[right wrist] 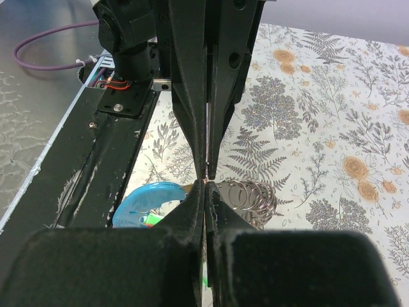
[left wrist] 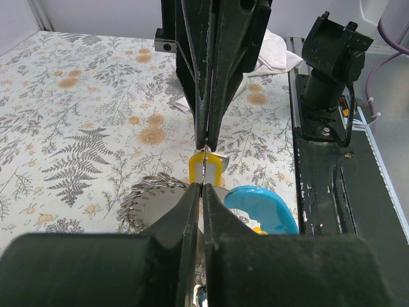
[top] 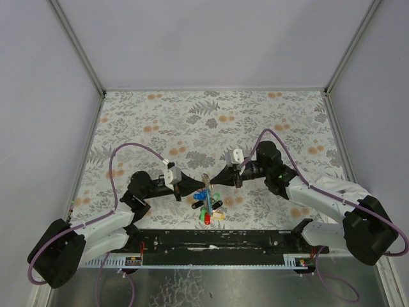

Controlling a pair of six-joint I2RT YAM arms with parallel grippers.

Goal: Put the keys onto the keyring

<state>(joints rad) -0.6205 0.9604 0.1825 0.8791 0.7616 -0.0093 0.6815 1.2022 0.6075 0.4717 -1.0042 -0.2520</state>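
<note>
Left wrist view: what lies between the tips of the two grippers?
A thin metal piece lies in the short gap between the left gripper and the right gripper facing it. This shows in the left wrist view.

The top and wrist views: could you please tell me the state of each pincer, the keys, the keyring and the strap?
left pincer: shut, tip against a thin metal piece.
right pincer: shut, tip to tip with the left pincer.
yellow key: clear of the two tips; threaded or not, cannot tell.
keyring: coiled loops beside the tips.
other keys: bunched on the table.
blue strap: curved, lying beside them.
</note>
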